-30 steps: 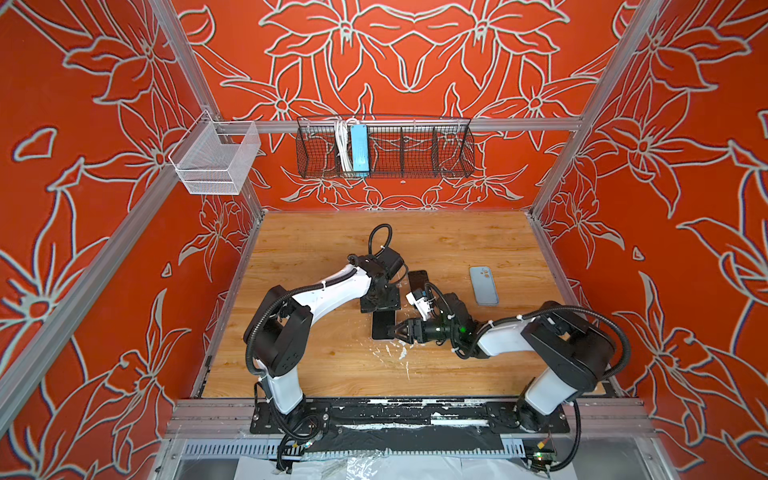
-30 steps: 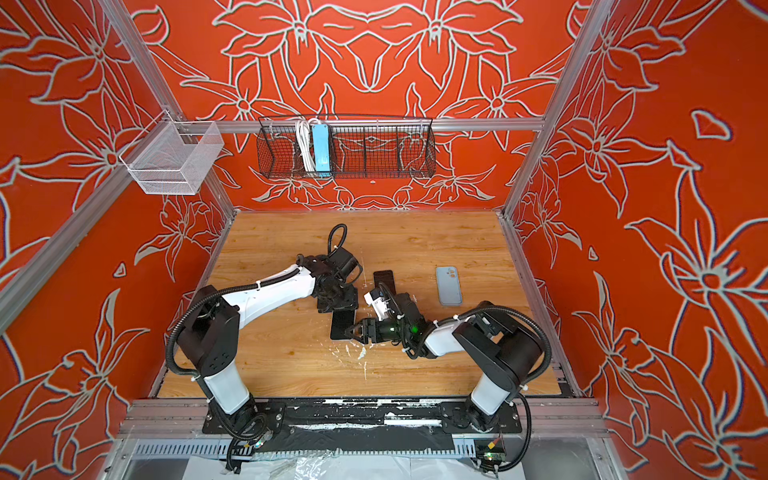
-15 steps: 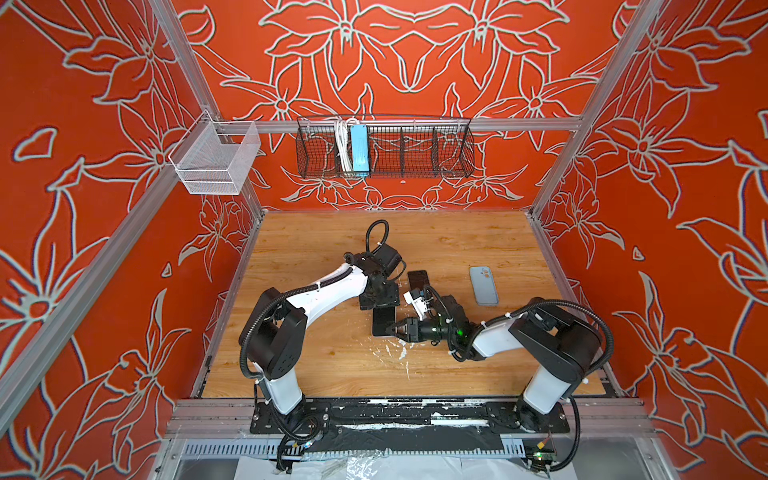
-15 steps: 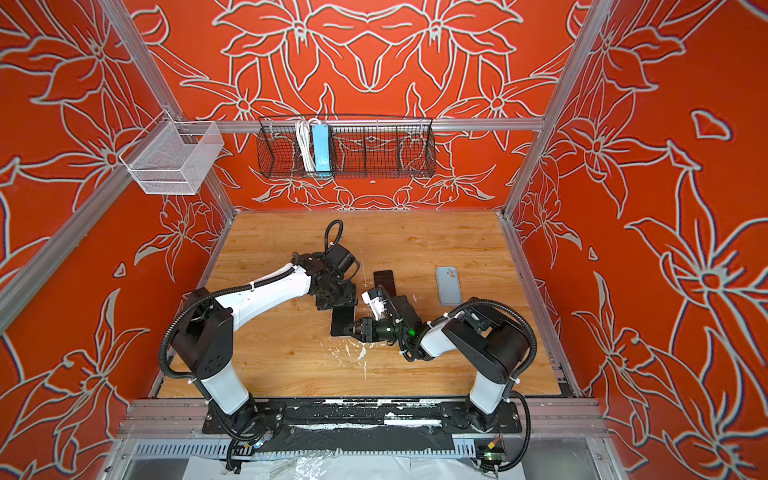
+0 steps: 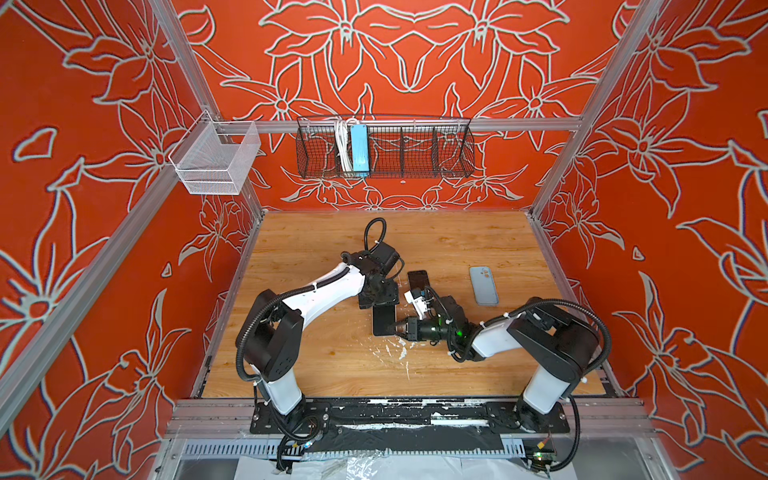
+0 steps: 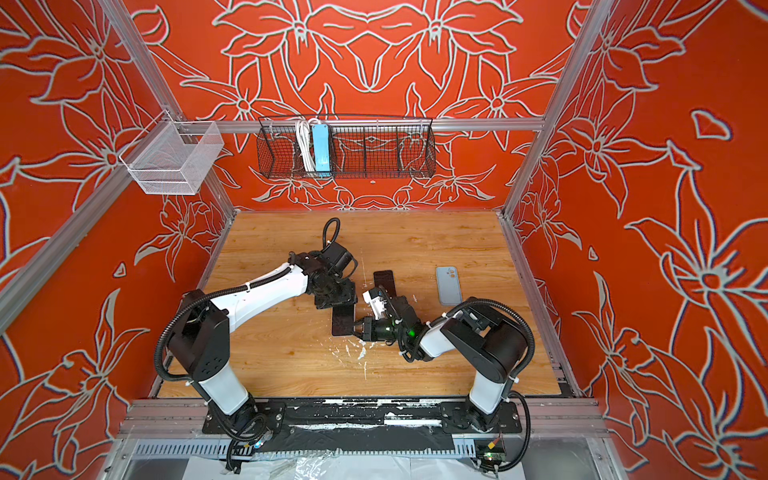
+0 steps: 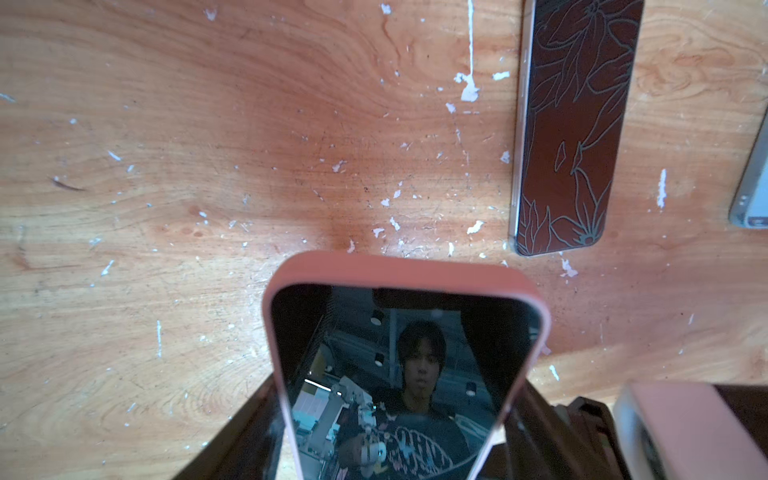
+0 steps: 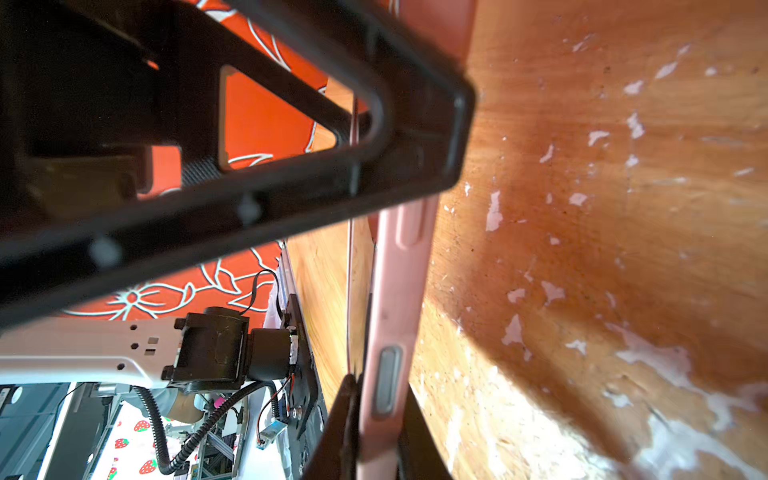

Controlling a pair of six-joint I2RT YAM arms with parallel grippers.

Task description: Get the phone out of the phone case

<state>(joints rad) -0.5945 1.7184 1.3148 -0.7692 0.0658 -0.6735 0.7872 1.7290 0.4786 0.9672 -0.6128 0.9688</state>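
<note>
Near edge: black mounting plate (image 5: 415, 415), scuffed white.
Table (image 5: 316, 365): pale wood, flecked with white paint (image 5: 397, 353).
Centre: phone (image 7: 407, 374) in pink phone case (image 7: 399, 270), mid-table; left gripper (image 5: 380, 305) clamps its sides, right gripper (image 5: 395, 327) pinches one edge tight.
Beyond: dark phone (image 5: 417, 279) and blue-grey phone (image 5: 483, 285) lie flat, farther right.
Far wall: black wire basket (image 5: 415, 160) on orange floral panels (image 5: 415, 62).

Table (image 5: 311, 249): pale wood board, scuffed.
Dark phone (image 5: 417, 277): lies flat, screen up, just off centre toward 1 o'clock; long side runs roughly toward 12; the glass mirrors the flowered wall.
Blue slab (image 5: 483, 286): lies flat at about 2 o'clock, apart from the dark phone, camera cut-outs at its far end; phone or case, cannot tell.
White flecks (image 5: 390, 351): scattered on the wood, thickest toward 6 o'clock.
</note>
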